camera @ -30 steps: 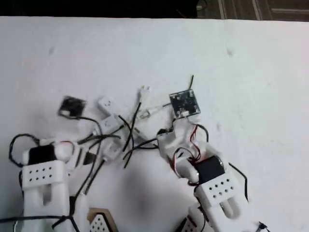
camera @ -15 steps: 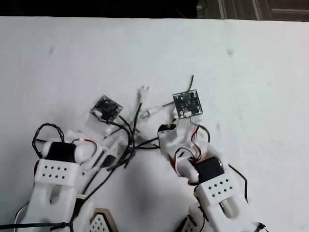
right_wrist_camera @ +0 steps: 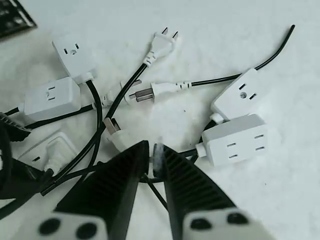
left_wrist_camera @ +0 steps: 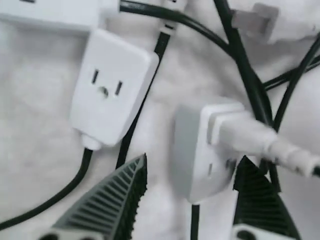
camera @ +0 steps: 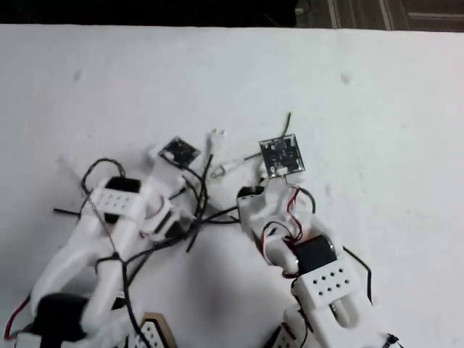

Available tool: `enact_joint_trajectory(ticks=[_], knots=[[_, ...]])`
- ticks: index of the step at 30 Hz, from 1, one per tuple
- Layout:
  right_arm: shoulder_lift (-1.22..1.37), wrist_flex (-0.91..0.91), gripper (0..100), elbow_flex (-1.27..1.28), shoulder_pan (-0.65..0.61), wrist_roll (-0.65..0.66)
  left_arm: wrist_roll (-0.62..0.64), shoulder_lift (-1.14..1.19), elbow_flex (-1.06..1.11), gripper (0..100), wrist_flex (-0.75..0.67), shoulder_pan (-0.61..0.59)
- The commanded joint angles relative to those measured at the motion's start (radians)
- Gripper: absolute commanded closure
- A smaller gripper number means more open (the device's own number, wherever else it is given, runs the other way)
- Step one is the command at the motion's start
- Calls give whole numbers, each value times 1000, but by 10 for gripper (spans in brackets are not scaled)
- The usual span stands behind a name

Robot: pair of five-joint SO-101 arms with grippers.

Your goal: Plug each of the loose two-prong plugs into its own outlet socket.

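High view, left gripper swung inward over tangled cords

Loose white plugs among black-corded sockets

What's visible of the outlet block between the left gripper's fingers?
The outlet block is a white, plastic-looking box with rounded edges, lying on the white table. A white plug is seated in one face, its ribbed cord running off sideways; the same face shows slots. A black cord leaves its end. It sits between the fingers of the open left gripper; whether either touches it cannot be told.
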Motion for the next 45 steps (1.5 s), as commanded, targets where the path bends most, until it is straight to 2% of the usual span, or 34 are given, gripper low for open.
enact_joint_trajectory(ticks=[1, 7, 13, 15, 21, 26, 30, 36, 45], knots=[[-19, -10, 981, -5, 18, -5, 55, 67, -72, 779, 0, 64], [-21, -16, 981, -23, 113, -2, 58, 79, -60, 885, 23, 203], [-21, -16, 981, -34, 143, 9, 55, 24, -89, 980, 107, 205], [-21, -16, 981, -34, 143, 9, 55, -33, -121, 974, 172, 199], [-21, -16, 981, -34, 143, 9, 55, -214, -298, 978, 327, 82], [-21, -18, 981, -34, 143, 9, 55, -202, -493, 978, 362, -22], [-21, -18, 981, -34, 143, 9, 57, -70, -657, 978, 331, -50], [-16, -18, 981, -34, 143, 9, 63, 275, -925, 978, 244, -61], [-12, -18, 981, -34, 137, 9, 64, 812, -1511, 977, 239, -61]])
